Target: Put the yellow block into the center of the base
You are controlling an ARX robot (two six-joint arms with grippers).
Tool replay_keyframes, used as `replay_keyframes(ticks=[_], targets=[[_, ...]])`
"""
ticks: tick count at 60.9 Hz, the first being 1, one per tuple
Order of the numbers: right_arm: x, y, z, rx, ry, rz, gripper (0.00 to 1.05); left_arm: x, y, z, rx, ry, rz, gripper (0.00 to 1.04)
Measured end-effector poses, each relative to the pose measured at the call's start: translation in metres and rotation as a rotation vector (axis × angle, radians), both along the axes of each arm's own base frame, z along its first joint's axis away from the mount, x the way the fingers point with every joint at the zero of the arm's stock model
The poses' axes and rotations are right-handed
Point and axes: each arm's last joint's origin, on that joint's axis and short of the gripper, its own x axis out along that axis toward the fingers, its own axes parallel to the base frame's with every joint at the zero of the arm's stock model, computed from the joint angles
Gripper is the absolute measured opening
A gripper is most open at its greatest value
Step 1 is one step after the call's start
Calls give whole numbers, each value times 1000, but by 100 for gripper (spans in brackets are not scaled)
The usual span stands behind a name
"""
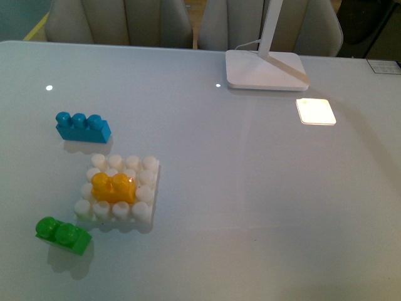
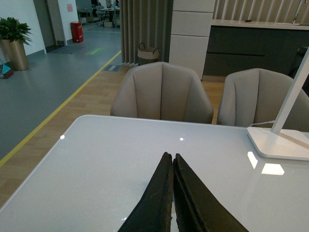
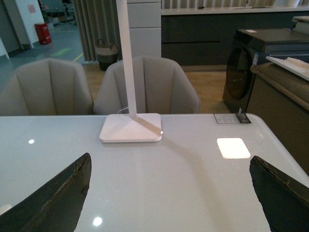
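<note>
1. Sitting seated on the base [image 1: 146, 188], in its centre: the yellow block [image 1: 113, 187], two studs up, ringed by white studs on all sides.
2. Resting flat on the table [image 1: 250, 207]: the base, with the blue brick [image 1: 82, 126] just beyond its far edge and the green brick [image 1: 61, 234] just off its near left corner. Touching the base: neither brick.
3. Showing in the front view: neither arm, neither claw.
4. Pressing together with no gap and nothing between them, in the left wrist view: the fingers of the left claw [image 2: 172, 166]. Pointing over bare table toward the far edge.
5. Lying ahead of the left claw tips: two beige chairs [image 2: 162, 92] past the table edge. Lying ahead and off to one side: the white lamp foot [image 2: 282, 142] with its slanted stem.
6. Not appearing anywhere in the left wrist view: the yellow block and the base; placing them relative to this claw not possible from that view.
7. Spreading wide apart, in the right wrist view: the fingers [image 3: 55, 198] of the right claw [image 3: 169, 193], one at each lower corner of the picture, holding nothing.
8. Lying ahead of the right claw, between the lines of its two fingers: the lamp foot, well apart from the tips. Lying nearer the one finger: a bright square patch of light [image 3: 233, 147] on the table.
9. Not appearing in the right wrist view: the block and base.
</note>
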Motion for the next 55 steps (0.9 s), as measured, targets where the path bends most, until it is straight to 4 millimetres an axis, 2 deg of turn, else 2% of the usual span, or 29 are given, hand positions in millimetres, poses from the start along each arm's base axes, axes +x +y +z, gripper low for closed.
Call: replay_keyframes(ticks=[10,19,44,46,55], targets=[[0,0,0,0,0,0,96,-3,0,0,0,0,0,3],[0,0,0,0,0,0,96,-13,0,-3,0,10,0,3],[0,0,0,0,0,0,96,-14,0,-3,0,5,0,3],[0,0,0,0,0,0,96,-14,0,-3,0,5,0,5],[0,0,0,0,0,0,96,-14,0,-3,0,5,0,39]])
